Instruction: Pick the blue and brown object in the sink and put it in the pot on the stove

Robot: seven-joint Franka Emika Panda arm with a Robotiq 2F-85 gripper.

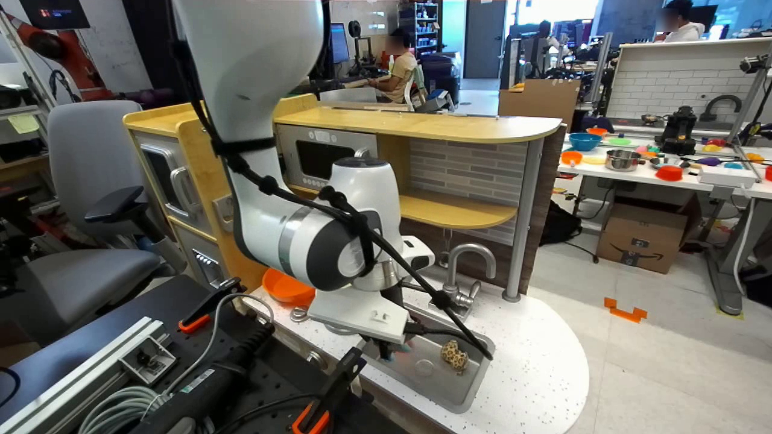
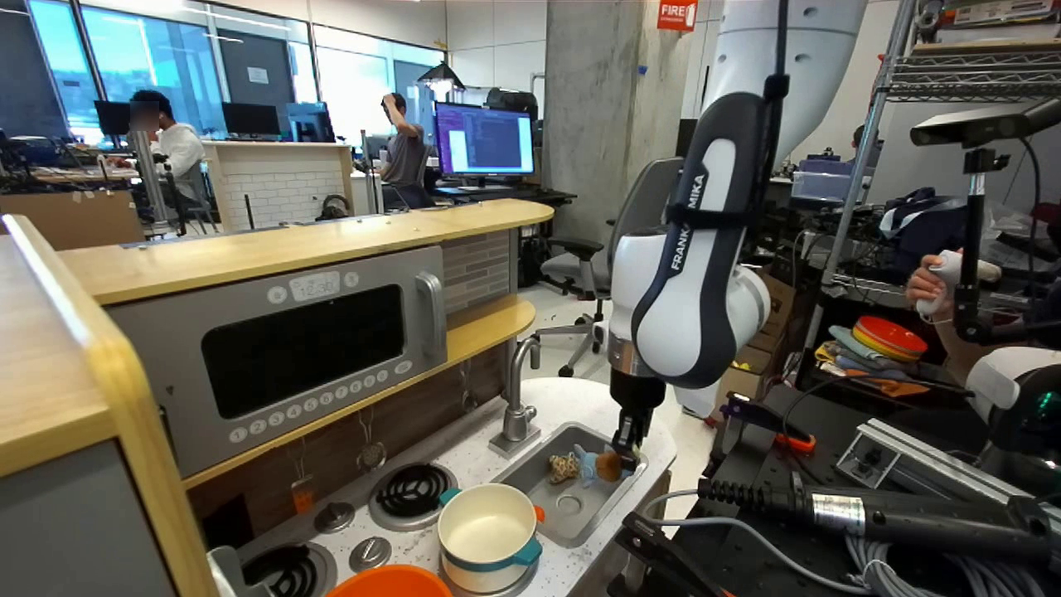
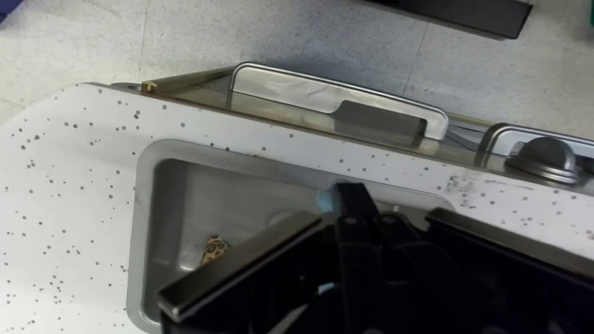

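The blue and brown object (image 2: pixel 595 466) is a small soft toy at the sink's (image 2: pixel 580 535) far end. In an exterior view its brown end is right at my fingertips (image 2: pixel 630 454). In the wrist view a bit of its blue (image 3: pixel 326 200) shows beside the dark fingertip (image 3: pixel 355 199); the rest is hidden. My gripper (image 1: pixel 385 349) also shows low over the basin in an exterior view. Whether the fingers are closed on the toy cannot be told. The pot (image 2: pixel 472 555), cream inside with teal handles, stands on the stove beside the sink. A dark coil burner (image 2: pixel 412 491) shows behind it.
A leopard-print toy (image 1: pixel 454 355) also lies in the sink, beside the blue and brown object. The curved faucet (image 2: pixel 515 406) rises behind the basin. An orange bowl (image 2: pixel 390 583) stands near the pot. A yellow shelf (image 1: pixel 458 211) overhangs the counter. Black clamps (image 1: pixel 332 392) line the front side.
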